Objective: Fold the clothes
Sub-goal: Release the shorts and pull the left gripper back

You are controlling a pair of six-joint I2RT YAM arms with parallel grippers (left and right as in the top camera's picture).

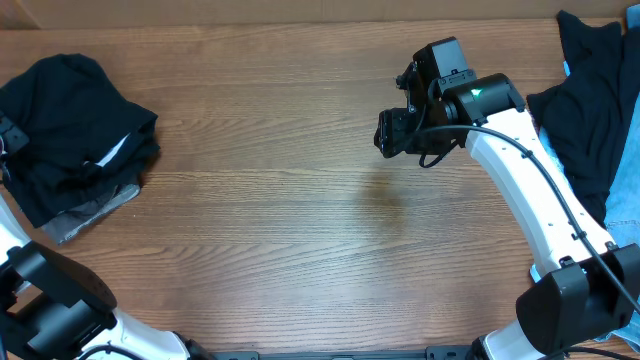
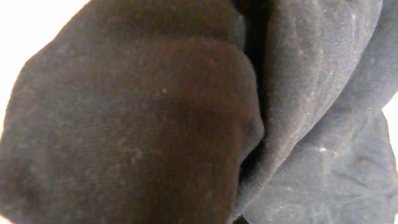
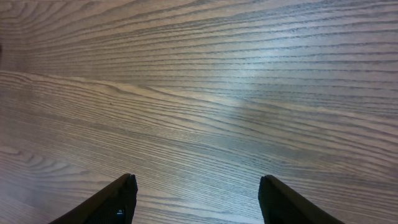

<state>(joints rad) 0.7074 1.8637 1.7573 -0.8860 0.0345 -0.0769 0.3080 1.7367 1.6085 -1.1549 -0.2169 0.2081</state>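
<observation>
A stack of folded black clothes (image 1: 75, 130) lies at the table's left, with a grey garment (image 1: 95, 212) at its bottom. A heap of unfolded clothes, black (image 1: 590, 100) over light blue (image 1: 628, 170), lies at the right edge. My left gripper (image 1: 8, 140) is raised well above the table at the left edge. The left wrist view is filled with black cloth (image 2: 155, 124), and its fingers are hidden. My right gripper (image 1: 386, 132) hovers over bare wood at centre right, open and empty (image 3: 196, 180).
The wooden table (image 1: 300, 220) stretches between the two piles. The right arm (image 1: 520, 190) runs from the front right corner towards the centre. The left arm base (image 1: 50, 300) is at the front left corner.
</observation>
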